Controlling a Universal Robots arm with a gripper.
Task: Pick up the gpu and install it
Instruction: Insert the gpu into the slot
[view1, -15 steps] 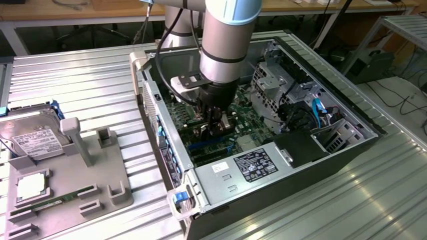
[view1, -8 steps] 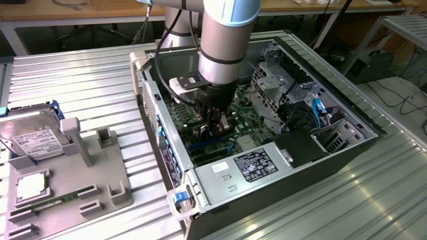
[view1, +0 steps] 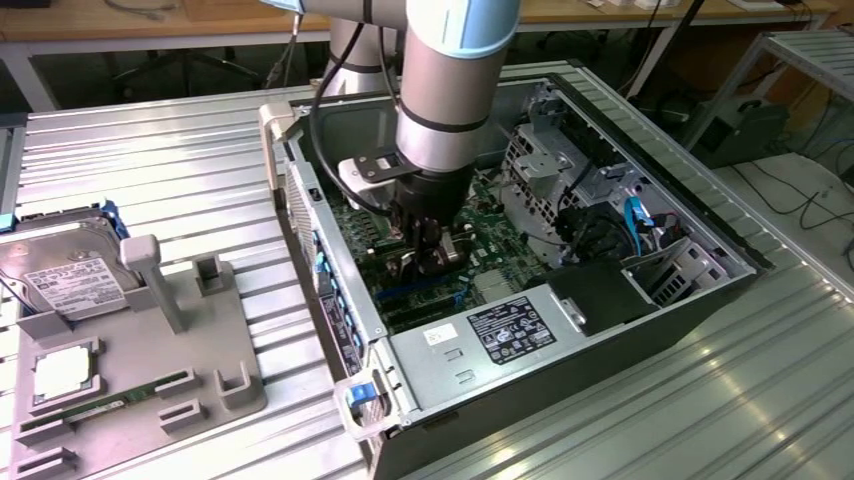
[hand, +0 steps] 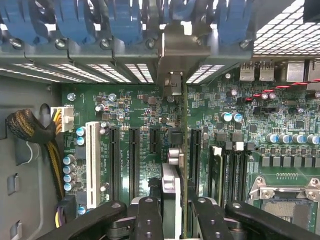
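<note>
Holding the gpu edge-on in my gripper, jaws narrow and clamped on it, low over the motherboard slots: pickup done, seating I cannot tell.

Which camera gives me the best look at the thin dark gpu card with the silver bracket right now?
The wrist view: the gpu card is held edge-on in the gripper, its silver bracket up at the case rear wall. In the exterior view the gripper hides most of it.
</note>
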